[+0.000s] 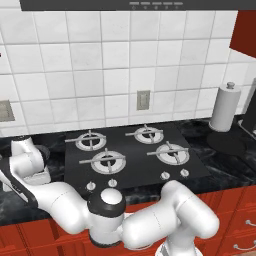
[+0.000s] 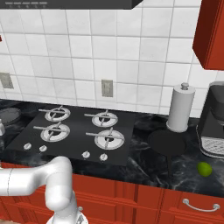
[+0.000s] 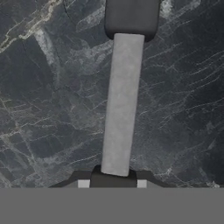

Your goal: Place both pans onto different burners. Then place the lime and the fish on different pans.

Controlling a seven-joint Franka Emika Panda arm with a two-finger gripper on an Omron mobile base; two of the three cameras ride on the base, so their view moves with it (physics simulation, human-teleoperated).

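1. Your hand [image 3: 112, 183] is clenched on a handle [image 3: 121, 105]. The fingers pinch its near end.
2. The handle is a straight, pale grey bar. It runs directly away from the hand and ends at a dark, rounded block [image 3: 131, 17].
3. Below the handle lies the black marbled tabletop [image 3: 48, 109].
4. In the right base view, a grey pan [image 2: 8, 116] sits on the tabletop at the far left, just beside the cooktop [image 2: 72, 140]. It looks round, shallow and dark grey, and the frame edge cuts it off.
5. The four burners [image 1: 108, 161] lie off to the hand's right. They are silver rings under pale grey cross grates, and all four are bare.
6. The black pan [image 2: 168, 142] is well apart from the hand, beyond the cooktop and in front of the paper roll [image 2: 180, 109]. It is round and flat, with a thin black handle pointing toward the tabletop's front edge.
7. The lime [image 2: 204, 169] is small and bright green. It rests on the tabletop farther right again, near the black pan.
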